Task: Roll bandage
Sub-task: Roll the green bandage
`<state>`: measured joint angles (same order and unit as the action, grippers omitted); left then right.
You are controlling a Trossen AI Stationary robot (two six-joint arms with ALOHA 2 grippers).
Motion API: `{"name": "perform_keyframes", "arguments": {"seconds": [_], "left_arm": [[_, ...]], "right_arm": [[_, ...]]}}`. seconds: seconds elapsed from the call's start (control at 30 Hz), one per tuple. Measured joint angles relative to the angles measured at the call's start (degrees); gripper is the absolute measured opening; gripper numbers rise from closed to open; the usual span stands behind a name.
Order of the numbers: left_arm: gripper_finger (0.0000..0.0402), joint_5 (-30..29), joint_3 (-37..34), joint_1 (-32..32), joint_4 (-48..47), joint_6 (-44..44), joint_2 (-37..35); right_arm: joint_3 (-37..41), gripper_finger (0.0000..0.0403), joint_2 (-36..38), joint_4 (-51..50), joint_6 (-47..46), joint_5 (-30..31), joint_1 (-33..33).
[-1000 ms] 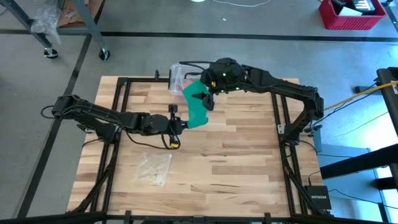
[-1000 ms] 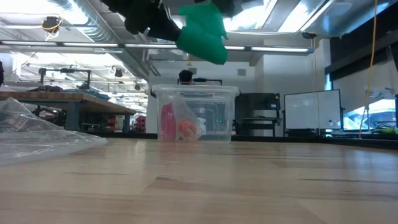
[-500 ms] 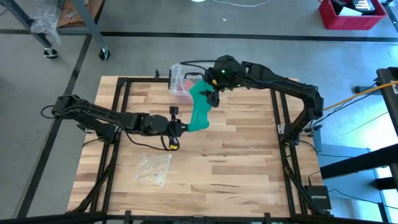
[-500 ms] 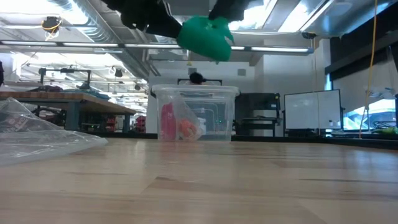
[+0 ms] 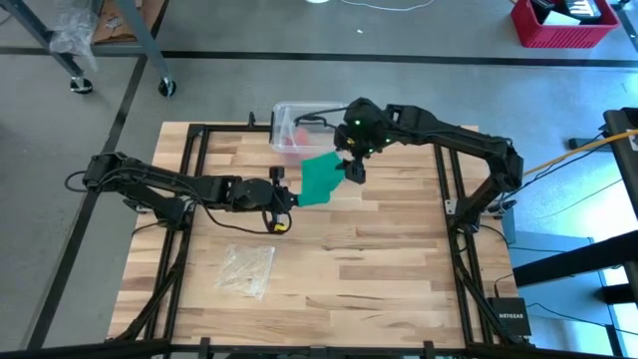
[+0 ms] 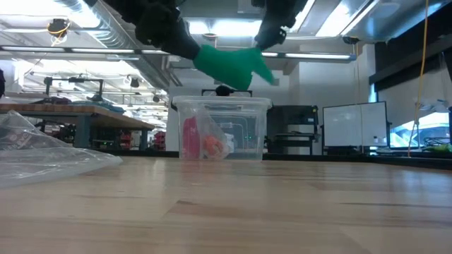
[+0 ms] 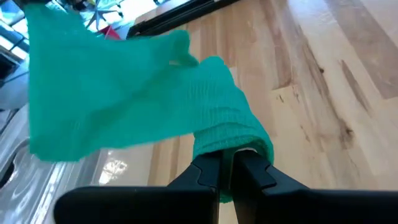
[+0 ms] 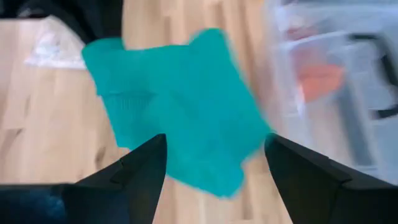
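Bandage: the green bandage (image 5: pixel 321 179) is held up in the air above the tabletop (image 5: pixel 379 259), towards the far side, just in front of the clear plastic box (image 5: pixel 291 128).
Long axis: the strip is stretched between the two grippers, running from the left gripper up and across to the right one; part of it is seen bunched into folds at the left end.
Left gripper: the left gripper (image 7: pixel 227 171) is clamped tight on the gathered end of the cloth, fingers (image 7: pixel 208 174) pressed together with green fabric spilling out above them.
Right gripper: the right gripper (image 8: pixel 214 163) is spread wide at the bandage's far end; the cloth lies ahead of it, and no grip can be made out.
Nearer arm: the left is judged to have the only sure hold; the loose end lies nearest the right fingers (image 8: pixel 140 165).
Off to the side: a clear wrapper (image 5: pixel 247 269) is left lying on the near-left boards, well apart.
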<state>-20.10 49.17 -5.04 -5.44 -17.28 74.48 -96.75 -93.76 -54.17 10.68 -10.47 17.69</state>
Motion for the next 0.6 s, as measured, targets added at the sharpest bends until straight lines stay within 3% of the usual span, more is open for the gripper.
{"name": "perform_keyframes", "arguments": {"seconds": [0.23,0.33,0.47,0.6], "left_arm": [[0.001,0.9,0.0,-0.4,0.6,-0.1,0.0],[0.001,3.4,0.0,-0.9,0.6,0.0,0.0],[0.001,6.2,0.1,-2.0,0.2,0.0,-1.2],[0.001,6.2,1.8,-4.1,2.0,0.4,-4.4]], "right_arm": [[-0.1,0.0273,1.3,8.3,-0.1,5.9,0.0],[-0.1,0.0273,1.4,7.4,-0.2,8.0,0.0],[-0.1,0.0273,2.5,-2.4,-0.1,6.7,0.0],[3.5,0.0273,5.9,-6.5,-0.3,0.2,-0.3]]}}
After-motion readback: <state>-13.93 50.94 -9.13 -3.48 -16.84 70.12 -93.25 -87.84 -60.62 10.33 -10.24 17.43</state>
